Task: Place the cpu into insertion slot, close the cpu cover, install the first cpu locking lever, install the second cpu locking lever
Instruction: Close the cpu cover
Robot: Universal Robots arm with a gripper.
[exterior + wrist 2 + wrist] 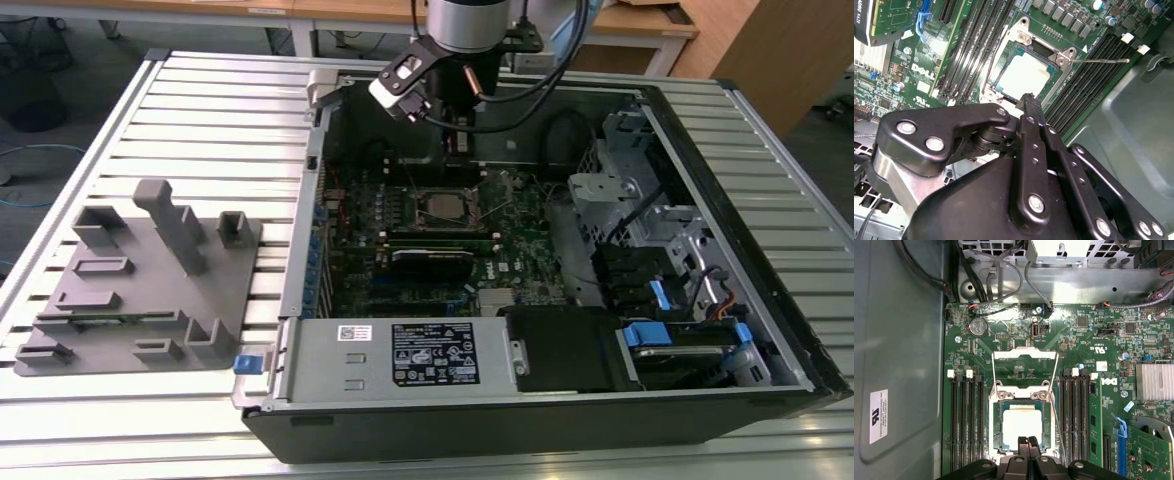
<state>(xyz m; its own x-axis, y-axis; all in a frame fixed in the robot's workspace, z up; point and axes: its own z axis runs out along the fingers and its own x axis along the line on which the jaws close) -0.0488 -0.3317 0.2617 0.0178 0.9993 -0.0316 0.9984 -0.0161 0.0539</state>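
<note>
The cpu (1022, 426) lies flat in the insertion slot (994, 416), its silver top bright and a dark green edge showing around it; it also shows in the second wrist view (1023, 75). The cpu cover (1024, 354) looks tilted up at the socket's end away from my fingers, with board showing through its cut-out. A thin wire lever (1099, 61) sticks out beside the socket. My gripper (1028, 442) hangs over the socket's near rim, shut, with nothing between its fingertips (1029, 102). In the exterior view the gripper (451, 122) hangs inside the open case above the socket (438, 205).
Black memory slots (966, 415) flank the socket on both sides. A finned heatsink (1154, 382) and a blue-latched card slot (1120, 432) lie to one side. Cables (1004, 270) run along the case wall. A grey fixture (134, 280) stands at the exterior view's left.
</note>
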